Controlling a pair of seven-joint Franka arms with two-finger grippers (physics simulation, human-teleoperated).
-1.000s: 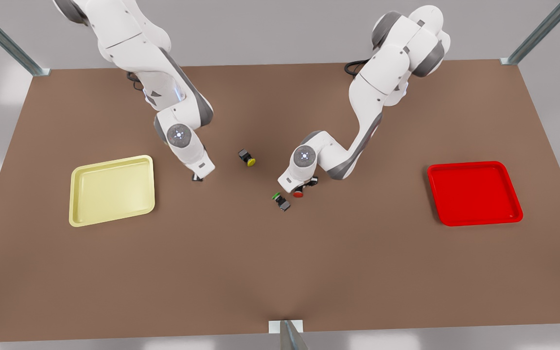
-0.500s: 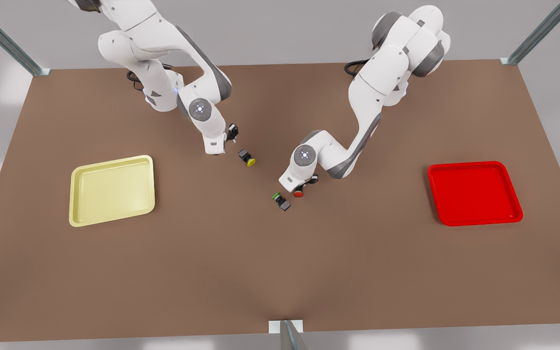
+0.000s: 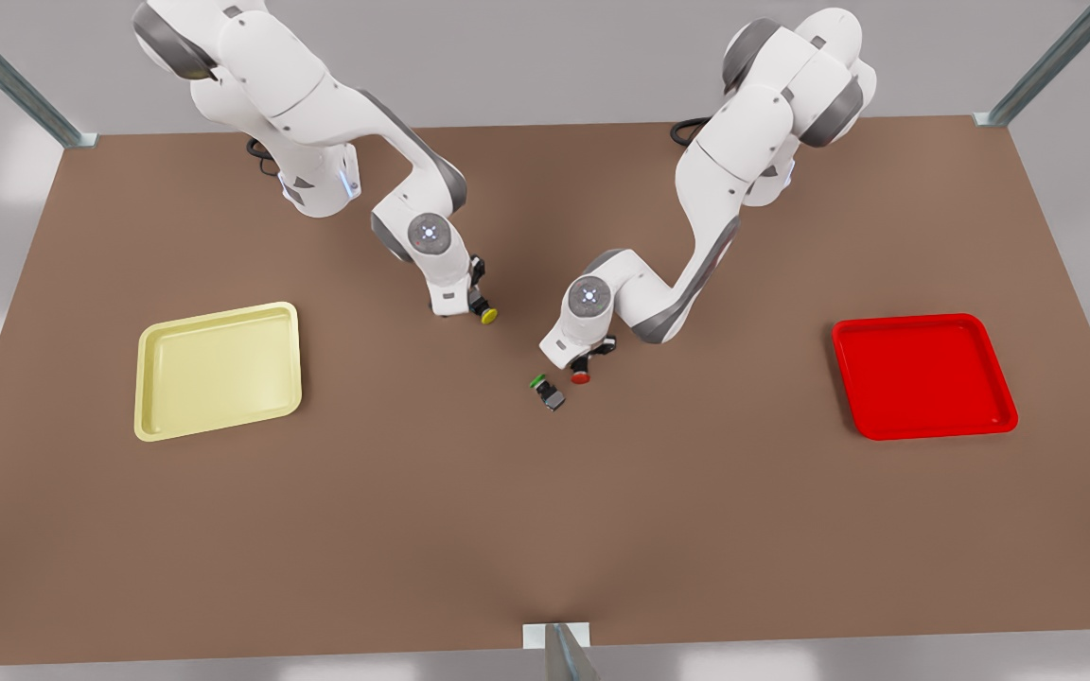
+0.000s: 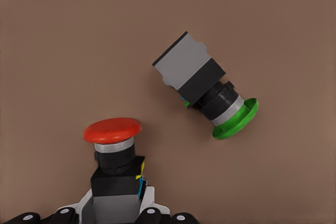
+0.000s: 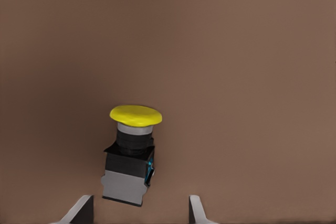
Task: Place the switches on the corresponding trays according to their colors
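1. Front view: smooth matte brown table (image 3: 545,511). Near its middle, green-capped switch (image 3: 548,391), the landmark here, lying on its side. Just beside it, toward the front view's right, red-capped switch (image 3: 582,375) under the left gripper (image 3: 585,364). Up and toward the front view's left of the landmark, yellow-capped switch (image 3: 485,313) at the right gripper (image 3: 471,307). Pale yellow tray (image 3: 219,371), shallow, raised rim, rounded corners, well apart from the landmark on the front view's left; bright red tray (image 3: 923,375), same shape, well apart on the front view's right.

2. Left wrist view: red-capped switch (image 4: 114,169), glossy domed cap on a silver collar and blocky black-and-grey body, clamped at its body by the left gripper (image 4: 116,214), fingers (image 4: 150,212) closed against it. Near it but apart, green-capped switch (image 4: 203,86), tilted, grey boxy end, flat green disc cap.

3. Right wrist view: yellow-capped switch (image 5: 130,153), rounded cap, black barrel, grey base, slightly tilted. Right gripper (image 5: 140,209) spread open, pale fingertips (image 5: 195,209) either side with the body between them, seemingly not yet touching, though contact hard to judge.
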